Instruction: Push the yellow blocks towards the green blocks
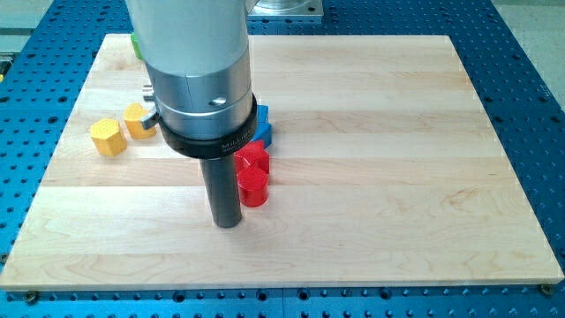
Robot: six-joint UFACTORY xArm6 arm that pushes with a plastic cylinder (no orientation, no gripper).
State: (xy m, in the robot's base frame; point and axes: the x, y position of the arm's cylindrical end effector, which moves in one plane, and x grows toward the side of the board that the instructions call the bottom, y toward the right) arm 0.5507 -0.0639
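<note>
step: approach, no yellow contact | my tip (228,223) just beside red blocks (252,173), holding nothing | yellow blocks (122,129) at 10 o'clock | green block (135,46) barely visible at 11 | next: circle below yellows, push toward 12

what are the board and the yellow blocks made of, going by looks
The pale rectangular board looks like wood, likely matte-finished: joined strips with grain lines show. The two small yellow blocks look like moulded or printed plastic: uniform saturated colour, faint ridges on the sides; that call is less certain.
</note>
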